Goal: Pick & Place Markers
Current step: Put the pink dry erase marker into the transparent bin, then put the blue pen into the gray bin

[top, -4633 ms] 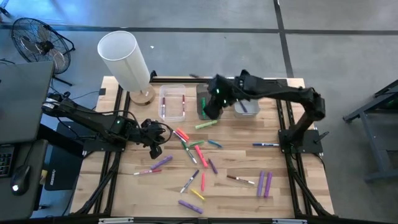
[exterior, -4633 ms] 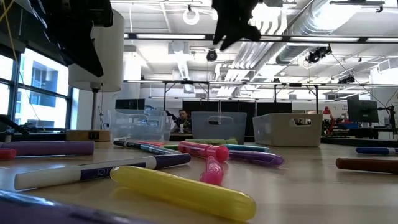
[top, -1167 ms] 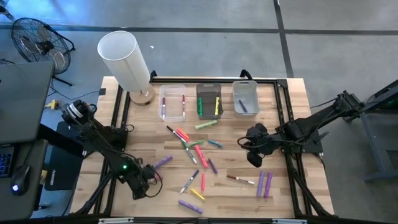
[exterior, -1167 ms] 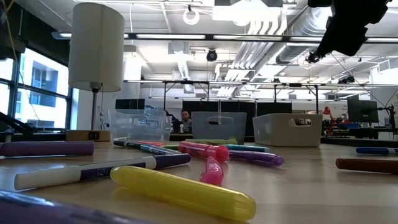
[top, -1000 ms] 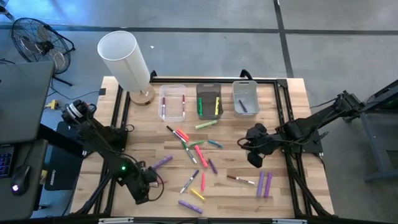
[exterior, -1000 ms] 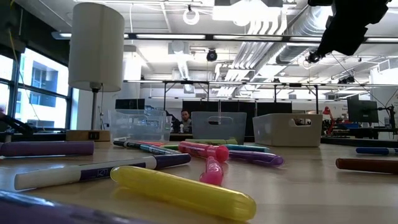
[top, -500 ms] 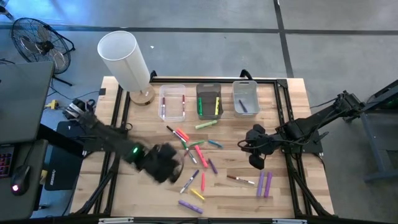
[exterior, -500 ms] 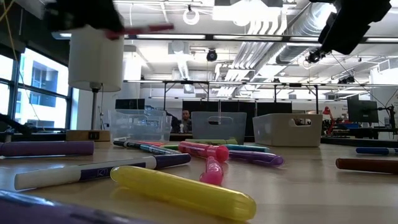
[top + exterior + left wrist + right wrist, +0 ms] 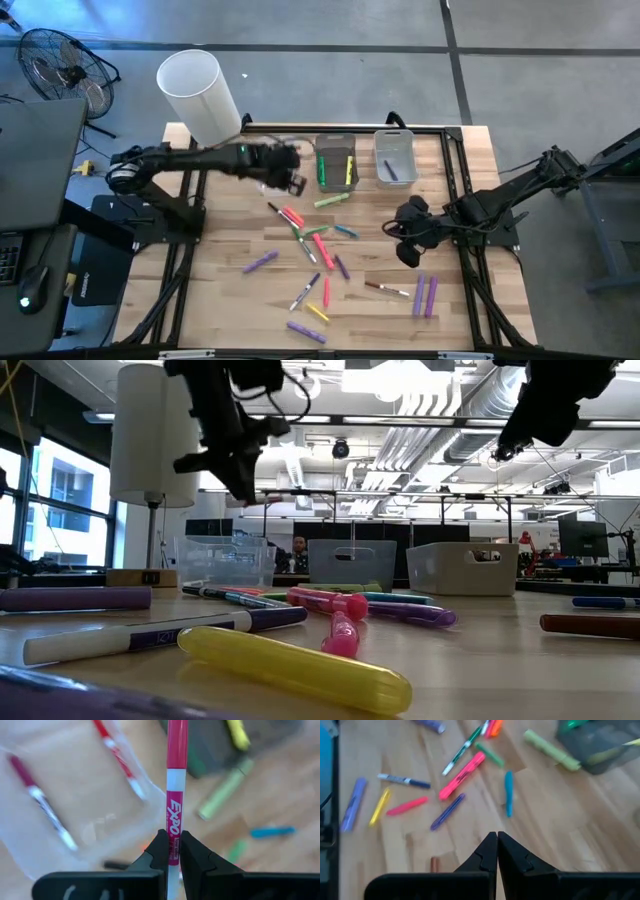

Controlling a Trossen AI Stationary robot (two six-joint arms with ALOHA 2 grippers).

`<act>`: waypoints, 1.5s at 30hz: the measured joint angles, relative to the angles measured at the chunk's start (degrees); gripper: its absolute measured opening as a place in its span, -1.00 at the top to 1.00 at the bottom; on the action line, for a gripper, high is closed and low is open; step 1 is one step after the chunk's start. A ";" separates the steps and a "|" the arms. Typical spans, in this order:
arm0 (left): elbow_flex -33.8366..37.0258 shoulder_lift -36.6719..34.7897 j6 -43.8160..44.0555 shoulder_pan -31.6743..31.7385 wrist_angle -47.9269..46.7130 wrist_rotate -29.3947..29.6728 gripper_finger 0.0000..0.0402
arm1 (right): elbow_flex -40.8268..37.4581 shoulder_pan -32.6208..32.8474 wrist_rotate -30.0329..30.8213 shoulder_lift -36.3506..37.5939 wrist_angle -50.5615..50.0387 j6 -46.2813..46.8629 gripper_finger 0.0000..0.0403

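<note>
We see our left gripper [image 9: 171, 851] clamped on a red-capped marker [image 9: 174, 790], a slim white barrel with a pink-red band printed "EXPO" and a red cap pointing away from the wrist. In the high view the left gripper [image 9: 285, 168] hangs over the clear bin [image 9: 268, 172] at about 11 o'clock on the bench [image 9: 470, 310], the leftmost of three bins along the far edge. The left wrist view shows that bin [image 9: 60, 805] below the marker with two more white-barrelled, red-ended markers lying inside. The middle dark bin [image 9: 337, 160] holds green and yellow markers, and the right bin [image 9: 395, 158] holds a purple one.

Our right gripper [image 9: 409, 243] hovers at about 3 o'clock, above the bench, with its fingers [image 9: 490, 852] pressed together and holding nothing.

The loose markers [image 9: 318, 245] are scattered across the middle and the near half of the bench: pink, red, green and blue ones clustered near the centre, a light-green one [image 9: 331, 201] just in front of the dark bin, a purple one [image 9: 260, 262] at 8 o'clock, two purple ones side by side [image 9: 425, 296] at 4 o'clock, and a yellow one and a purple one near 6 o'clock. In the low view a purple marker at the bottom left lies closest, with a fat yellow one just behind it and a pink one [image 9: 342, 630] beyond that.

A white cylindrical lamp [image 9: 199, 96] stands at the far left corner.
</note>
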State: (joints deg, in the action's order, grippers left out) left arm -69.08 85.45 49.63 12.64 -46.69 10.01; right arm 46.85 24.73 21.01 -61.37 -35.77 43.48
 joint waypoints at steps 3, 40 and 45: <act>0.00 0.00 -4.22 5.50 -0.30 -0.58 0.91 | 0.00 -0.02 3.90 -0.01 -0.04 2.16 0.99; 0.02 5.03 1.80 -10.15 10.06 -1.65 0.35 | 0.00 -4.85 -5.33 -0.01 0.02 5.84 1.00; 0.02 5.03 9.66 -20.42 10.55 1.77 0.35 | 0.00 -4.85 -6.84 -0.01 0.02 3.07 1.00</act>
State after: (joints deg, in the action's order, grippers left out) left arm -69.06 90.48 59.28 -7.78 -36.14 11.77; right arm 46.85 19.88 14.17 -61.39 -35.75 46.55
